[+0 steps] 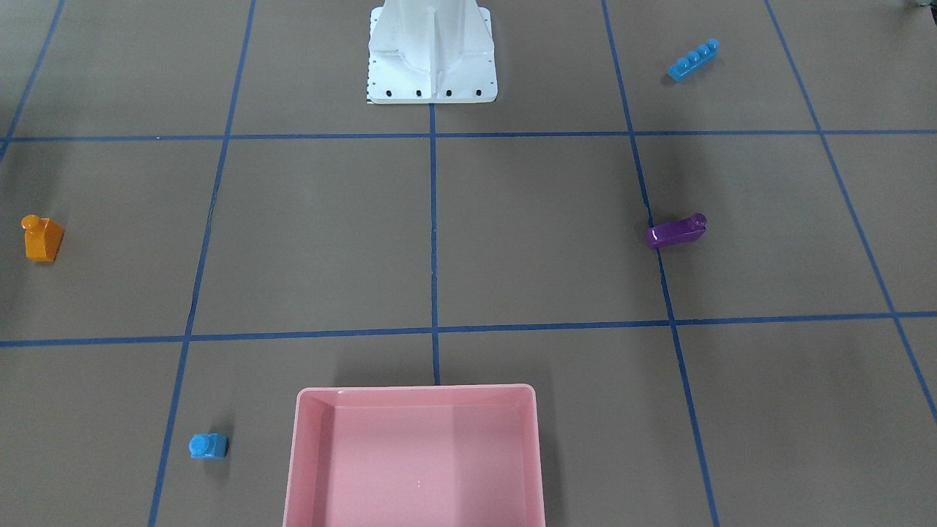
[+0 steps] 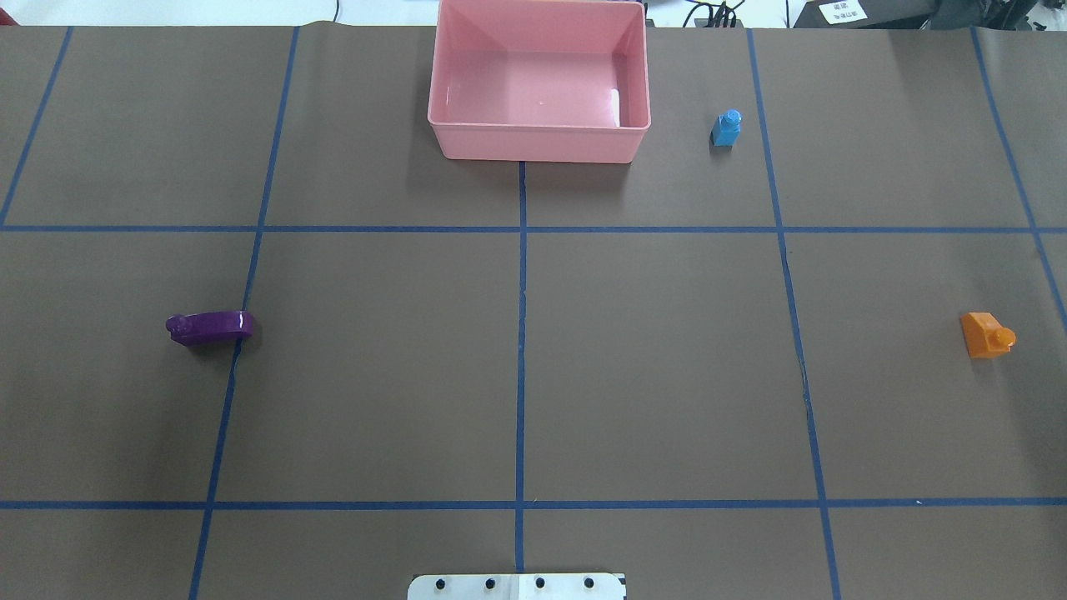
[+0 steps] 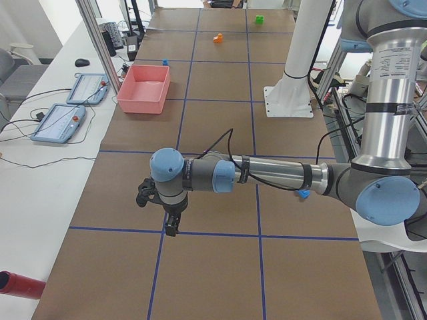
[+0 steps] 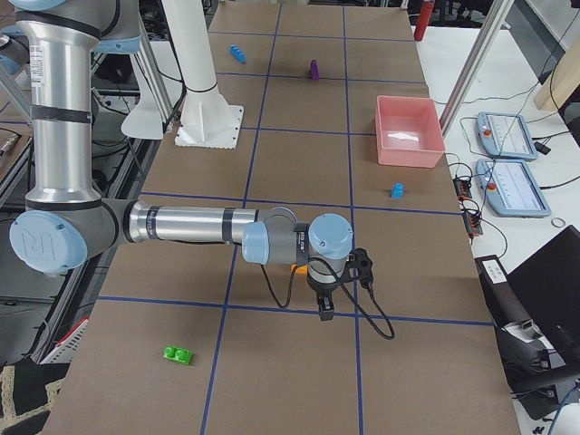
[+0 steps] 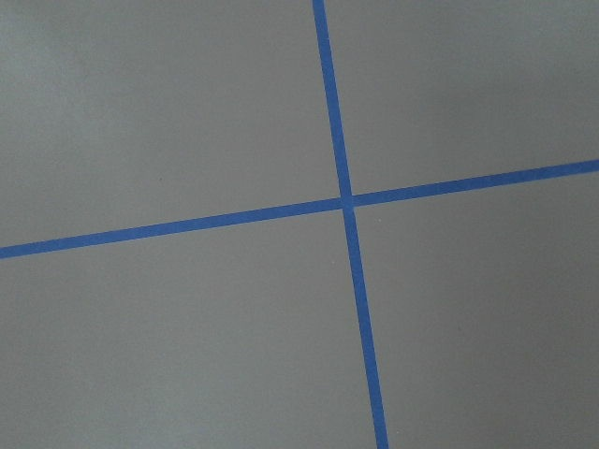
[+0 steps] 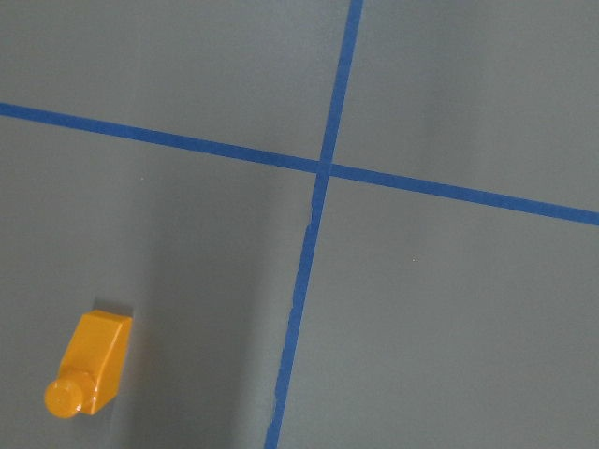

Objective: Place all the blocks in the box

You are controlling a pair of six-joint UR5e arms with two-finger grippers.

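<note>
The pink box stands at the table's far middle, with nothing in it. The small blue brick lies just right of it. The purple brick lies at mid left, the orange brick at mid right. The long blue brick lies near the robot's base. The green brick lies near the right end. My left gripper hangs over bare table. My right gripper hangs beside the orange brick. Both show in side views only; I cannot tell if they are open or shut.
The white metal base stands at the robot's side of the table. Blue tape lines grid the brown surface. Control tablets and cables lie on the side bench beyond the box. A red cylinder lies at the left end.
</note>
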